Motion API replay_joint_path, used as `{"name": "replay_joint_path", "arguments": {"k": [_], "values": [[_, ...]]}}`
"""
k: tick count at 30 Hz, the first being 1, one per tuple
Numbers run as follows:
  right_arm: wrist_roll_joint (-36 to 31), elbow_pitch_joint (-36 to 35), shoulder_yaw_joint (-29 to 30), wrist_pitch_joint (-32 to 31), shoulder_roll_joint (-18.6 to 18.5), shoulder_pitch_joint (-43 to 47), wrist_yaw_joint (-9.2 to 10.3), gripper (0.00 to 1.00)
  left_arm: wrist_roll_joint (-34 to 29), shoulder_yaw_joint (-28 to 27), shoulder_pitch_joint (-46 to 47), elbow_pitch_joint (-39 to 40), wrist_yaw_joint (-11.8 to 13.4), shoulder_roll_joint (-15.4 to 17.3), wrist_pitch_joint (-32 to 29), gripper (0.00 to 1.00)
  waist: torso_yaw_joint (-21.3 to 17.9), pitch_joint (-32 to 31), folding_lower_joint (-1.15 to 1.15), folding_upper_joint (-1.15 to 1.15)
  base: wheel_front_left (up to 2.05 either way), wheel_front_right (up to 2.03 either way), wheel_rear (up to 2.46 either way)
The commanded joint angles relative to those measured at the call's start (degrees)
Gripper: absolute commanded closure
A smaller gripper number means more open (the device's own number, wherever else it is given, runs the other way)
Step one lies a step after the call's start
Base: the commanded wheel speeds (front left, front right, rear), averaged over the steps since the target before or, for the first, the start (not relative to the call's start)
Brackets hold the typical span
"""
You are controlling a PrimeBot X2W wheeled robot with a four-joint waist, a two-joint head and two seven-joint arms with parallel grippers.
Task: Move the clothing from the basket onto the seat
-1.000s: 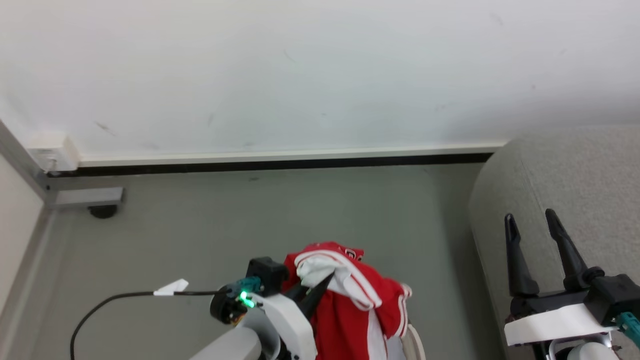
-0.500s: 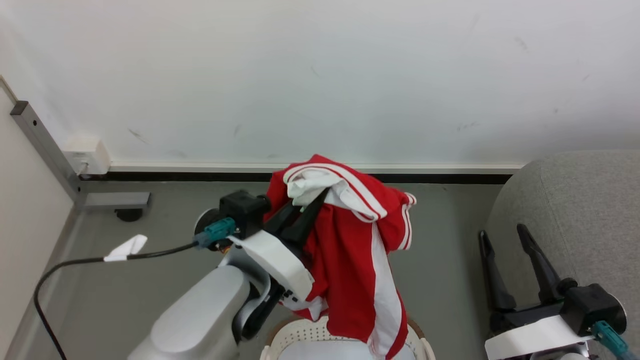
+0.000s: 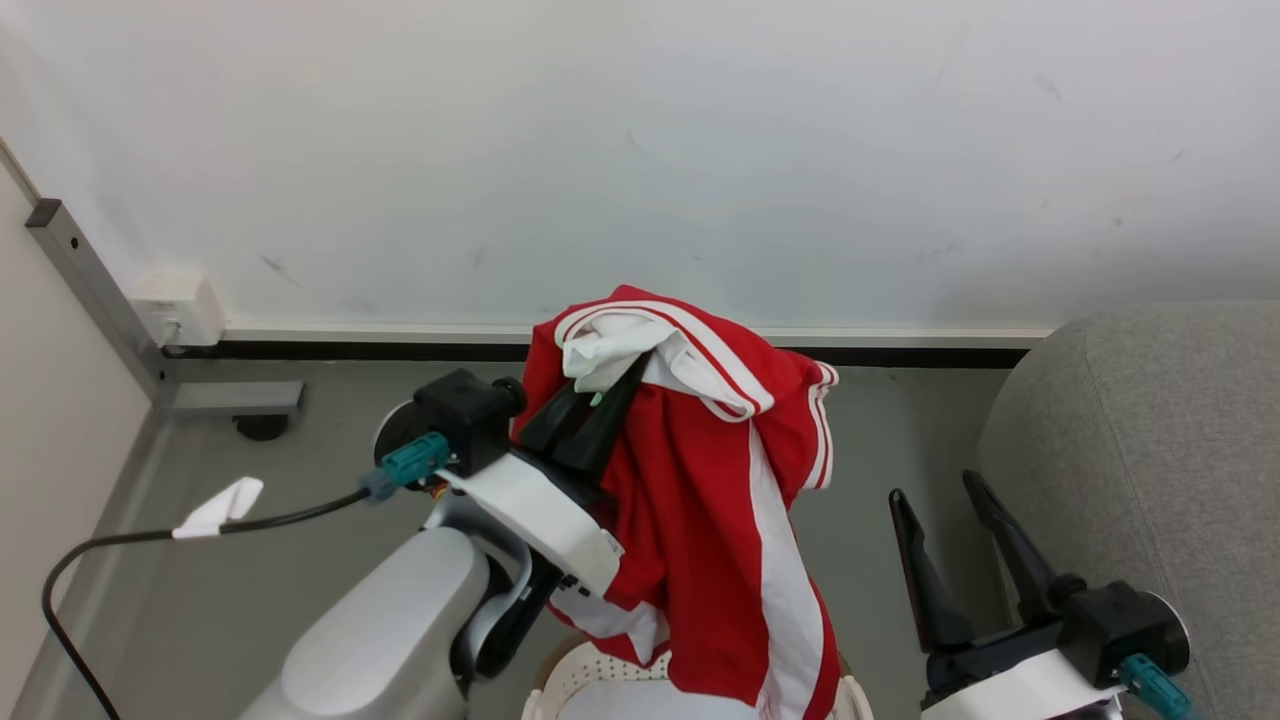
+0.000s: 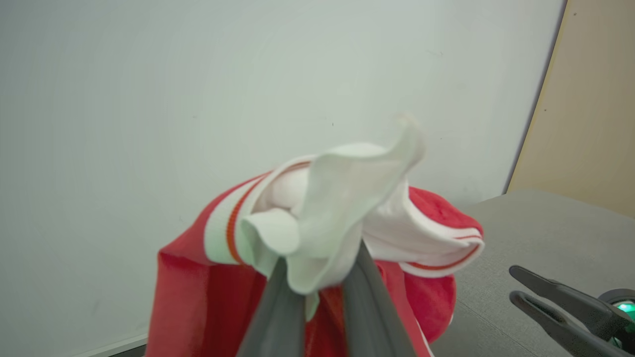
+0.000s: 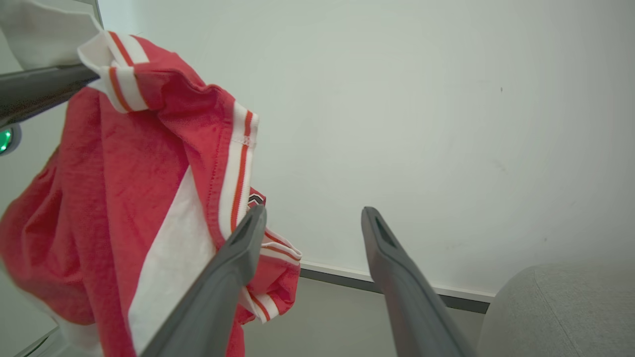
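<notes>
Below, the basket (image 3: 572,672) holds pale cloth (image 3: 612,706); left gripper (image 3: 612,385) clamps the red jersey (image 3: 700,520) above it, right gripper (image 3: 932,488) spread near sofa (image 3: 1150,430).

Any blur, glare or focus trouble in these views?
Head view: evenly lit, sharp, no glare on the clothing. Left wrist view: white fold in the left gripper looks soft, near the lens. Right wrist view: right gripper blurs toward the bottom edge; stitching crisp.

One clothing (image 3: 700,500) item, one basket (image 3: 578,672), one seat (image 3: 1150,420), two grippers.
The grippers are the left gripper (image 3: 605,395) and the right gripper (image 3: 932,487), each with two dark fingers (image 3: 925,590), four fingers in all; there is also one black cable (image 3: 280,520) carrying one white tag (image 3: 215,507).
</notes>
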State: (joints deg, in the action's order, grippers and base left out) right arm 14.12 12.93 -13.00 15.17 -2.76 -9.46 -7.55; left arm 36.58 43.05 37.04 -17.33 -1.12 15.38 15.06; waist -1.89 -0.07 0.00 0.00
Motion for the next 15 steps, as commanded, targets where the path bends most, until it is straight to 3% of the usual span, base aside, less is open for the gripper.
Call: {"name": "replay_joint_path", "arguments": {"k": [1, 15], "values": [[0.2, 0.22, -0.61, -0.03, -0.22, -0.1, 0.12, 0.0, -0.39, 0.0, -0.72, 0.47, 0.1, 0.3, 0.09, 1.0, 0.11, -0.01, 0.0, 0.0, 0.0, 0.0, 0.0], [2.58, 5.79, -13.44, -0.03, -3.85, -5.39, 0.12, 0.0, -1.16, 3.93, -2.54, 2.35, -0.42, -1.8, -0.59, 1.0, 2.89, 0.35, 0.0, 0.0, 0.0, 0.0, 0.0]]}}
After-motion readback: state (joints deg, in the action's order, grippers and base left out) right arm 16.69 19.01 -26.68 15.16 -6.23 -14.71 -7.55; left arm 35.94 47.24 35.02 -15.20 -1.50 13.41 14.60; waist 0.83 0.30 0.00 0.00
